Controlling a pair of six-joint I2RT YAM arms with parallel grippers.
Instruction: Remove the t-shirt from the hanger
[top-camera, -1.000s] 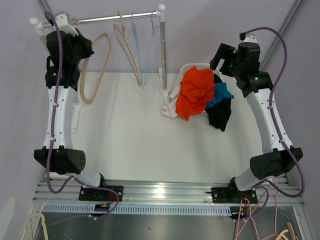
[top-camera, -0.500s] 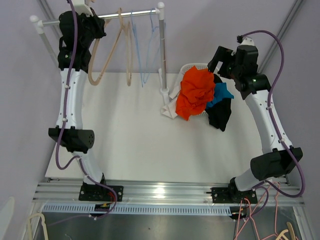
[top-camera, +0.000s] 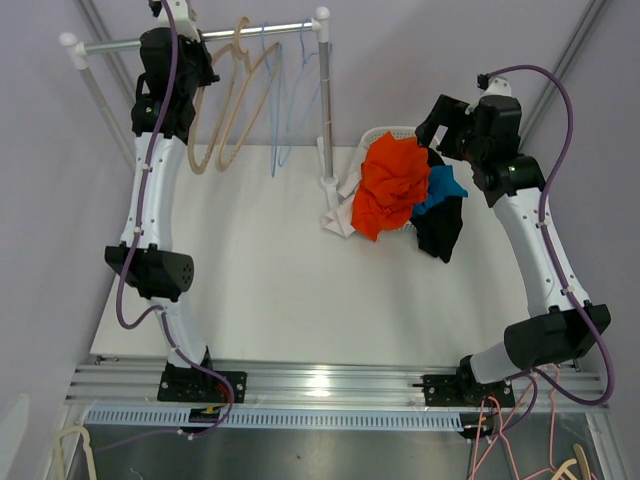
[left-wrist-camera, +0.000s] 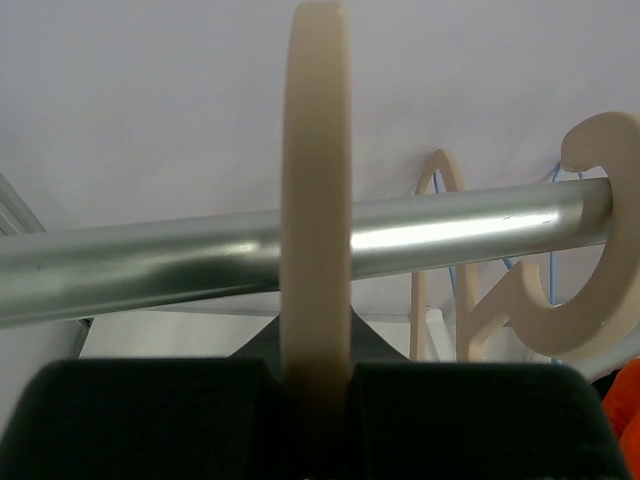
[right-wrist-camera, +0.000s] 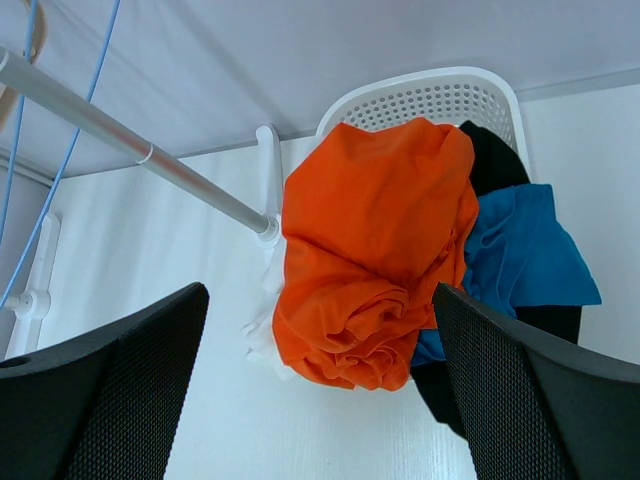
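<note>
Starting top view, left gripper (top-camera: 178, 42) is seen at the rail (top-camera: 265, 32) upper left, right gripper (top-camera: 440, 108) spread wide by the orange t-shirt (top-camera: 393, 185) heaped in the basket (top-camera: 392, 132) right of centre; left wrist: beige hanger (left-wrist-camera: 316, 150) is clamped mid-frame, crossing the rail; right wrist: t-shirt is framed centre between parted fingers (right-wrist-camera: 110, 400).

From the near edge to the middle, the tabletop (top-camera: 260, 290) lies open. Along the far edge the rail (top-camera: 120, 43) dangles wooden hangers (top-camera: 239, 27) and blue wire hangers (top-camera: 273, 160); its post (top-camera: 324, 100) stands mid-edge. The basket (top-camera: 398, 131) and its heap of clothes (top-camera: 392, 185) block the far edge just right of the middle; the left arm (top-camera: 150, 190) fills the far left.
</note>
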